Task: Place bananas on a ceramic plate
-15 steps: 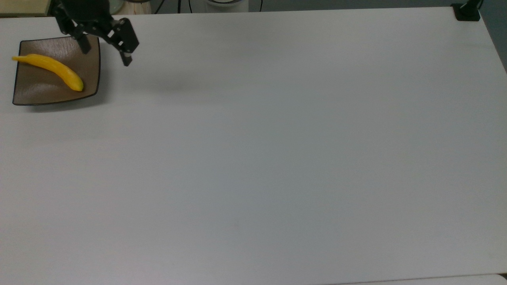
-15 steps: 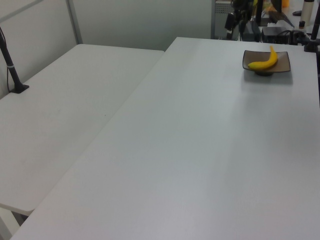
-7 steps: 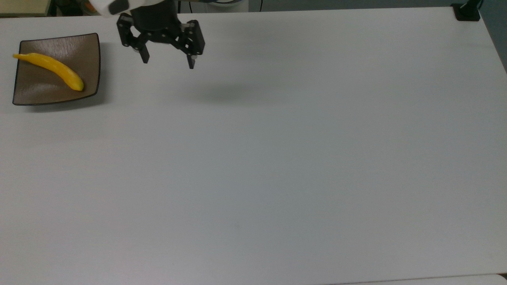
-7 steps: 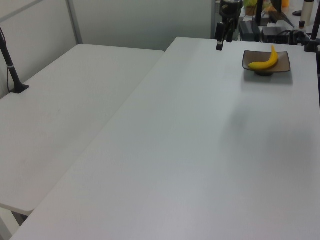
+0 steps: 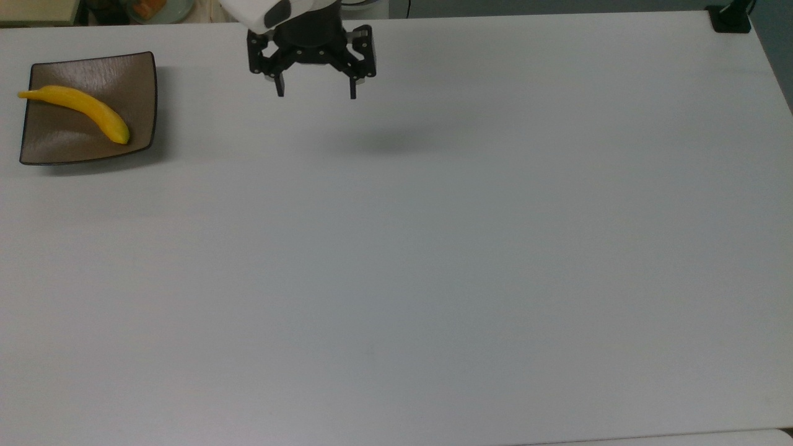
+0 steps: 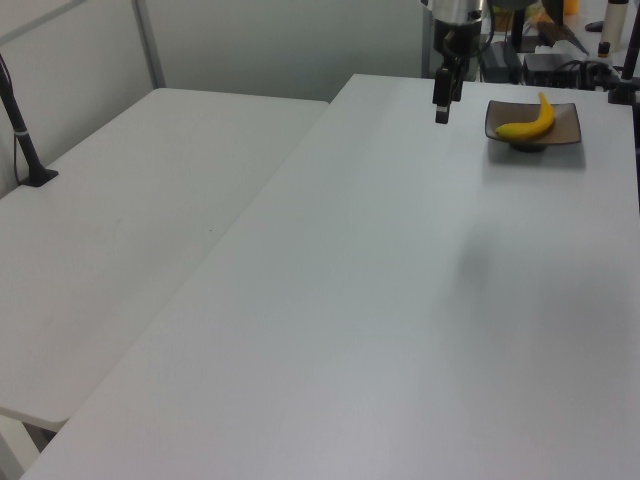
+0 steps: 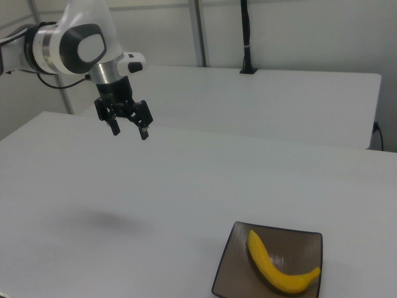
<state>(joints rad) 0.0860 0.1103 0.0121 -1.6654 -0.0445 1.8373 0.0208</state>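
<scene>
A bright yellow banana (image 5: pixel 77 110) lies curved across the square brown ceramic plate (image 5: pixel 127 74) at the top view's upper left. The banana (image 6: pixel 528 121) and plate (image 6: pixel 568 128) sit at the far right of the left view, and the banana (image 7: pixel 278 266) rests on the plate (image 7: pixel 239 264) at the right view's bottom. My gripper (image 5: pixel 316 96) hangs open and empty above the bare table, well to the plate's right in the top view. The gripper (image 7: pixel 129 132) floats high above the table in the right view, and the gripper (image 6: pixel 441 112) is left of the plate in the left view.
The white table (image 5: pixel 433 248) stretches wide. A black mount (image 5: pixel 730 18) is clamped at the top view's upper right corner. A pale round dish (image 5: pixel 152 8) with orange contents sits beyond the far edge. A second white table (image 6: pixel 130 220) stands at the left view's left.
The open gripper has moved away from the plate, rightward in the top view, and turned to face squarely. The banana stays on the plate.
</scene>
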